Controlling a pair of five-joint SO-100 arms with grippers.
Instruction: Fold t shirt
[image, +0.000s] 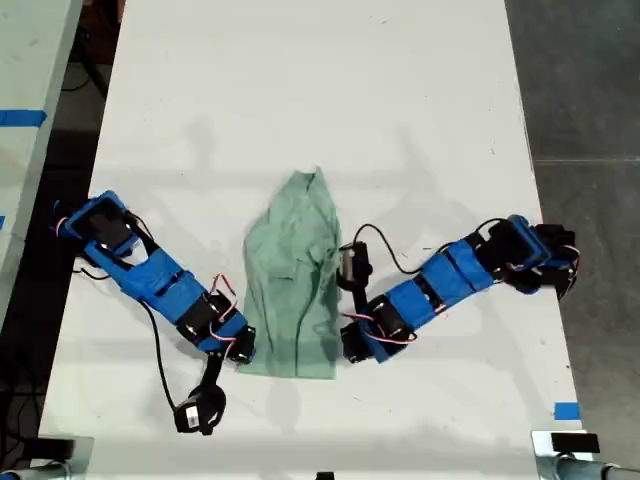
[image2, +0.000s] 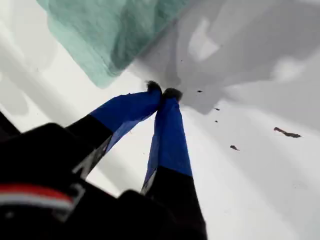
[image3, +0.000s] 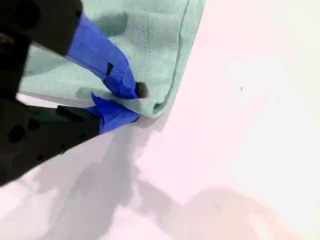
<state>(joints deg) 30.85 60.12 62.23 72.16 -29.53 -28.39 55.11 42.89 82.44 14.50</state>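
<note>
My first pincer (image2: 164, 93) is closed, my second pincer (image3: 134, 104) pinching.

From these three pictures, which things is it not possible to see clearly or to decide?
- t shirt: its underside and inner layers, hidden by its own folds in the exterior view.
- my second hand: how much cloth it pinches, covered by its own fingers in the second wrist view.
- dark specks on the table: too small and blurred in the first wrist view to identify.

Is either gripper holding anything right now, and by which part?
My second gripper pinches the t shirt at a corner of its edge. My first gripper is shut on nothing, beside the cloth.
</note>
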